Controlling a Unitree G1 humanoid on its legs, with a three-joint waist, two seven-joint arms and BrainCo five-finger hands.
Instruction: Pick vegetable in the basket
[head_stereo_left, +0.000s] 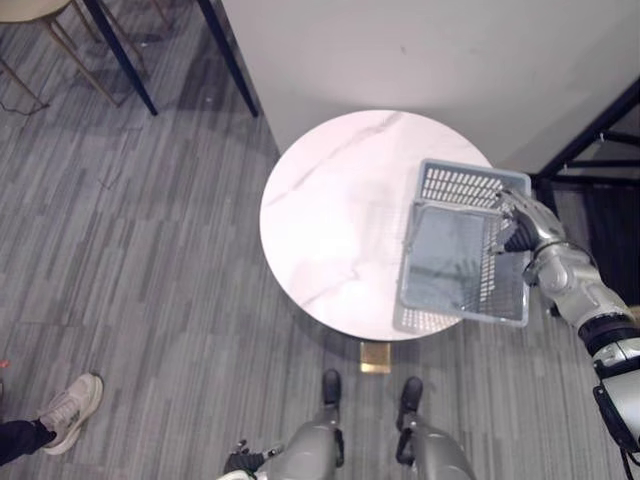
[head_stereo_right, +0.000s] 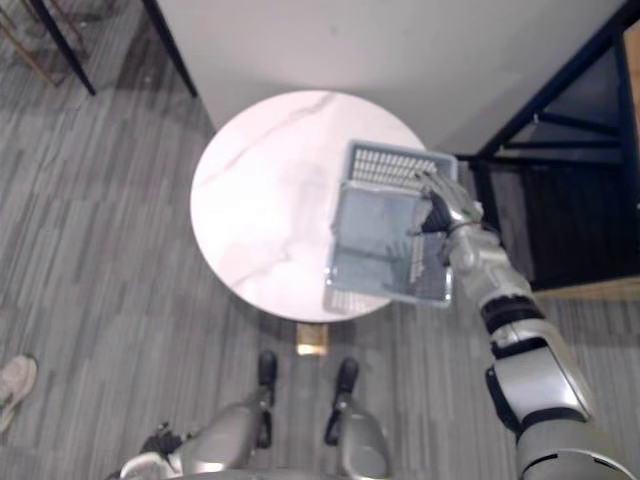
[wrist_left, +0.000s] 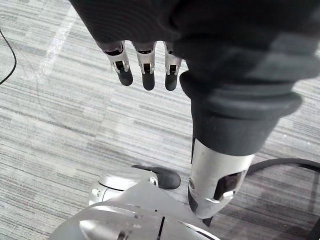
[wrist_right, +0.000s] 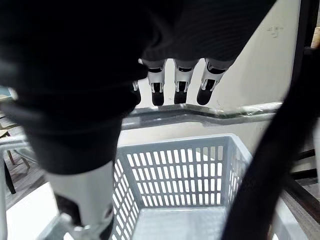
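- The grey striped carpet floor (head_stereo_left: 150, 250) takes most of the left and bottom of the head views. A white wall (head_stereo_left: 400, 50) runs across the top.
- The round marble table (head_stereo_left: 330, 220) stands in the centre. Its top is bare on the left side, with nothing lying there to pick.
- A black metal frame (head_stereo_left: 590, 150) stands at the right edge, close behind the right arm. I judge it can hinder a wide swing on that side.
- The grey plastic basket (head_stereo_left: 460, 185) is at the right centre, over the table's right edge and partly past it. It stands on the table, and its bottom shows with nothing inside.
- Where the vegetable is, I cannot tell. So I judge the task is at its beginning: the basket is not held yet, and finding and placing the vegetable is left.
- The right hand (head_stereo_left: 522, 225) is at the basket's right side. Its fingers are spread open near the wire handle and hold nothing.
- The left hand (wrist_left: 145, 70) hangs over the carpet with straight, relaxed fingers and holds nothing.
- Dark furniture legs (head_stereo_left: 125, 55) stand in the upper left, well apart from the table.
- A person's light shoe (head_stereo_left: 70, 405) is at the lower left, well apart from the work.
- A small brass table base (head_stereo_left: 375, 357) shows under the table's near edge.
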